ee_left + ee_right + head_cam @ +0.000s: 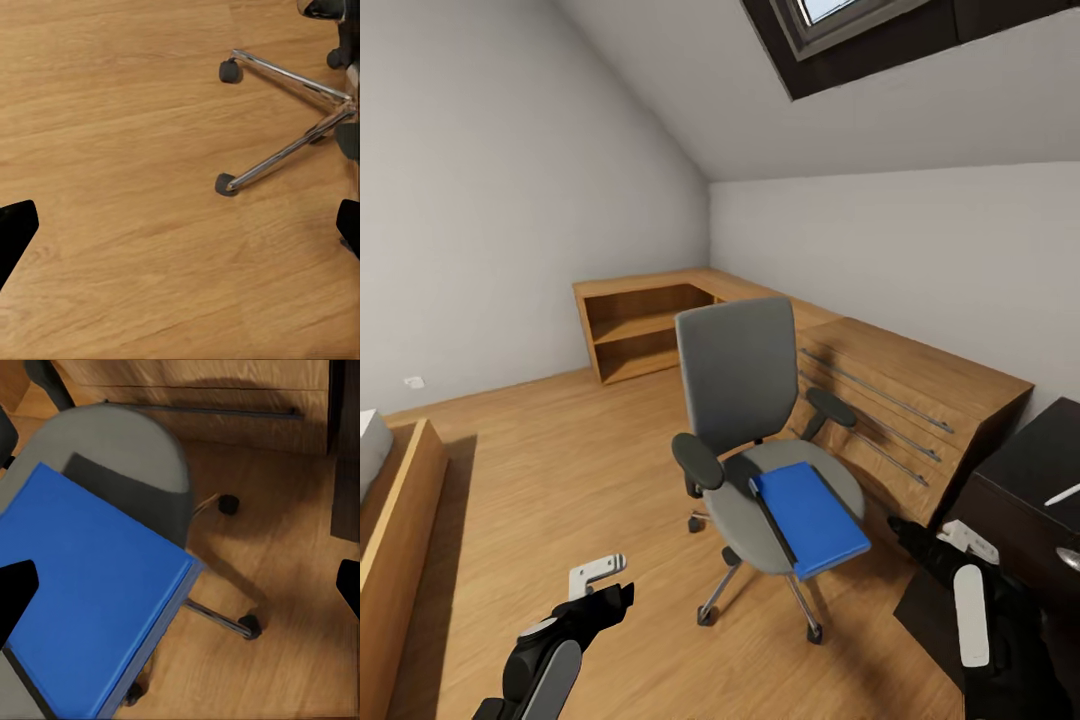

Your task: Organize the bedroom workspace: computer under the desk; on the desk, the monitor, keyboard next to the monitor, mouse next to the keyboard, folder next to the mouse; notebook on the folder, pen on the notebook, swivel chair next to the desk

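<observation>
While both fingers sets gape empty, folder overhanging swivel chair seat, castors seen from left wrist

An attic bedroom: sloped pale grey walls, a dark-framed skylight, light wood plank floor, low oak dresser.

Blue folder, grey swivel chair
</observation>
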Robot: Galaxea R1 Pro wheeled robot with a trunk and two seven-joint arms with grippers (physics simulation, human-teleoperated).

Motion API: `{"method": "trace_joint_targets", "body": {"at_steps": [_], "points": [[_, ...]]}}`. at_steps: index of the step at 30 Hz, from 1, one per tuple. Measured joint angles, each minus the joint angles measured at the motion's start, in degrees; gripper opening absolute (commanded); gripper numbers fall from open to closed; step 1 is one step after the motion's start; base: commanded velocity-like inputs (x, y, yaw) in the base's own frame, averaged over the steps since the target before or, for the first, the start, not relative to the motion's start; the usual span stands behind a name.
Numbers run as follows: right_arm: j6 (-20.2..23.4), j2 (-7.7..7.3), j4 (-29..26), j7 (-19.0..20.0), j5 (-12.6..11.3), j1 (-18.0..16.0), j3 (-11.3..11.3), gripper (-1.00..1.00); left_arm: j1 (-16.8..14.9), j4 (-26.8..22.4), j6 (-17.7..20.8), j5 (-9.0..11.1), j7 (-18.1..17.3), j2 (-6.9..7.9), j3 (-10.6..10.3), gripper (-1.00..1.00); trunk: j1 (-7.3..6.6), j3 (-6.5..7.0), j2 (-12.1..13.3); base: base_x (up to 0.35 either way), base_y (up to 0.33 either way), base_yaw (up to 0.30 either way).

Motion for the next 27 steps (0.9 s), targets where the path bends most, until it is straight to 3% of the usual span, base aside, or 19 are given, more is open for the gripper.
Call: {"method": "trace_joint_targets", "body": {"at_steps": [3, 10, 16, 18, 20, 25, 27], "points": [[-0.1, 0.02, 0.1, 0.1, 0.0, 0.0, -0.4, 1.00, 0.0, -2.2, 0.1, 0.1, 0.1, -0.02, 0.1, 1.00, 0.00, 0.00, 0.0, -0.006, 0.012, -0.026], [-0.1, -0.15, 0.2, 1.0, -0.6, 0.0, -0.5, 1.00, 0.0, -4.1, 0.0, 0.1, 0.3, 0.04, 0.2, 1.00, 1.53, -1.26, -2.8, 0.000, 0.001, -0.002], [-0.1, -1.70, 2.6, 5.2, -4.5, 0.0, -2.1, 1.00, 0.0, -4.4, -1.4, 0.1, 0.3, 0.04, 0.2, 1.00, 2.85, -2.33, -5.2, 0.000, 0.000, 0.000], [0.0, -3.74, 5.5, 7.9, -7.0, 0.0, -2.4, 1.00, 0.0, -4.5, -1.6, 0.1, 0.4, 0.00, 0.1, 1.00, 3.29, -2.69, -6.0, 0.000, 0.000, 0.000], [0.3, -4.86, 6.9, 9.4, -8.9, 0.0, -2.5, 1.00, 0.0, -4.5, -1.7, 0.1, 0.4, -0.01, 0.1, 1.00, 3.73, -3.05, -6.8, 0.000, 0.000, 0.000], [3.4, -9.48, 12.2, 14.6, -18.5, 0.0, -2.7, 1.00, 0.0, -4.5, -1.7, 0.1, 0.4, -0.02, 0.1, 1.00, 4.83, -3.95, -8.8, 0.000, 0.000, 0.000], [4.1, -10.47, 13.5, 15.3, -20.7, 0.0, -2.7, 1.00, 0.0, -4.5, -1.7, 0.0, 0.4, -0.02, 0.1, 1.00, 5.27, -4.31, -9.6, 0.000, 0.000, 0.000]]}}
